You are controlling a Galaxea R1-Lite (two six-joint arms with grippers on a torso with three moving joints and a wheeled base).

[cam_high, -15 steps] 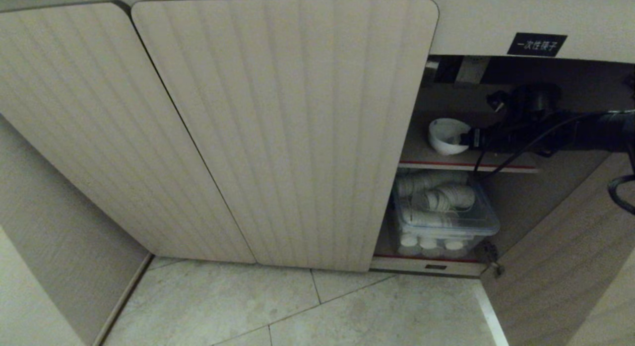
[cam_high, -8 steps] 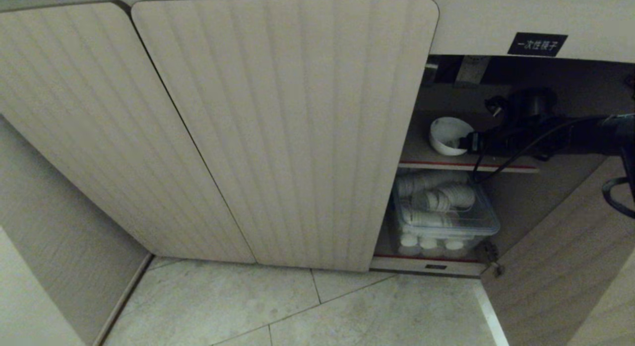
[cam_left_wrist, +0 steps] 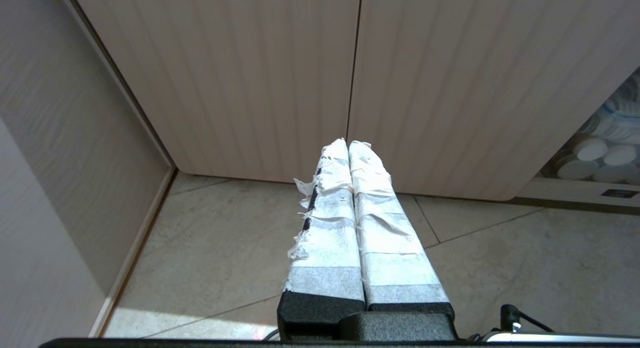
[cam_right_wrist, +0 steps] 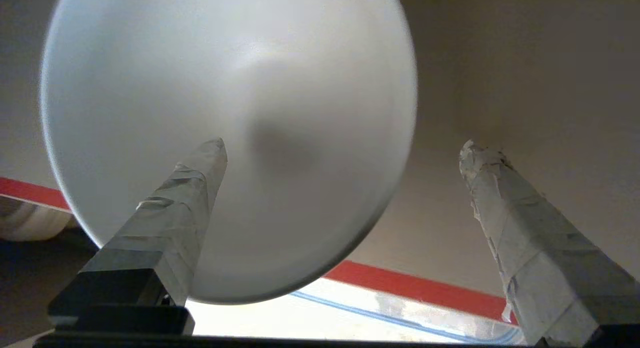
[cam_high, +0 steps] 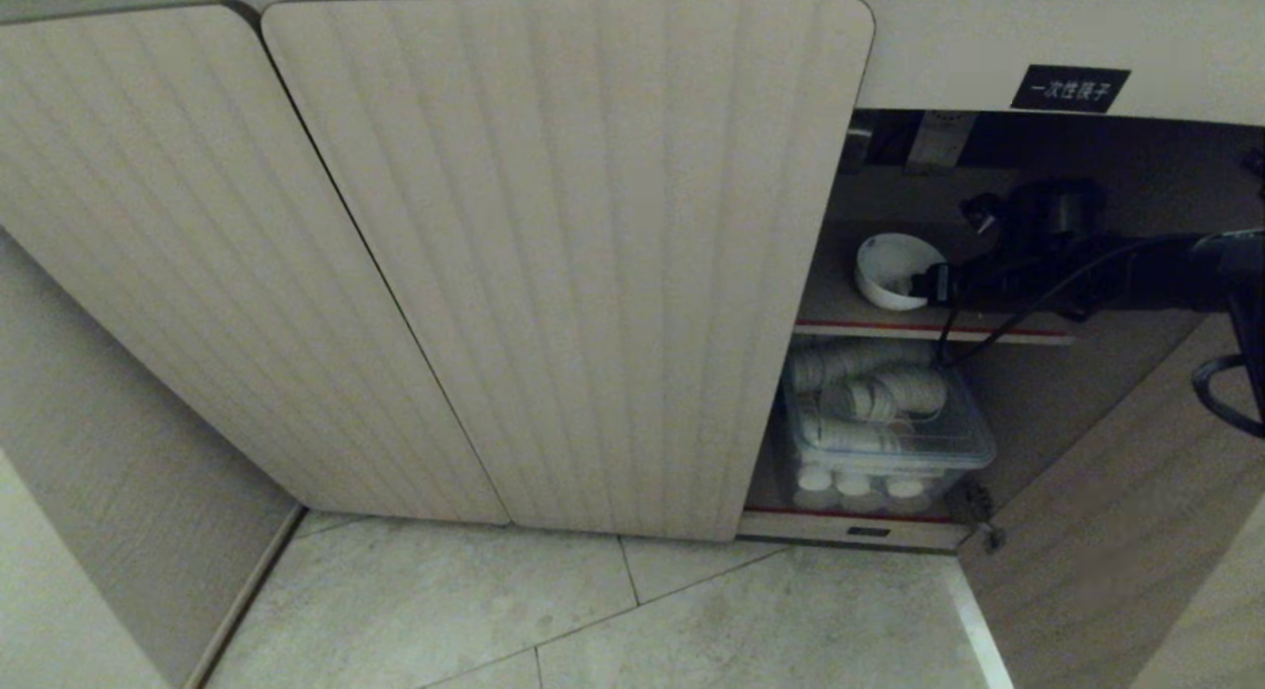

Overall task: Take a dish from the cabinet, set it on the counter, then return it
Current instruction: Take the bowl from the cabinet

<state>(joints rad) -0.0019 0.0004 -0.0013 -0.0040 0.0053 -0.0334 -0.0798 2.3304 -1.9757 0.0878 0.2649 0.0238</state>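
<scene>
One white bowl (cam_high: 892, 270) sits on our cabinet's (cam_high: 553, 264) upper shelf; our right gripper (cam_right_wrist: 345, 153) gapes beside it, holding nothing. Next we must straddle its rim and clamp, or withdraw.

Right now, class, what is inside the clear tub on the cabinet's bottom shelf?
The clear tub holds stacked white round pieces, apparently lids or cups. Its rear contents stay hidden by the shelf above and the pieces in front.

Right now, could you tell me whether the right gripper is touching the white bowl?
Cannot tell: right wrist view shows the open right gripper straddling the bowl, one finger overlapping it.
</scene>
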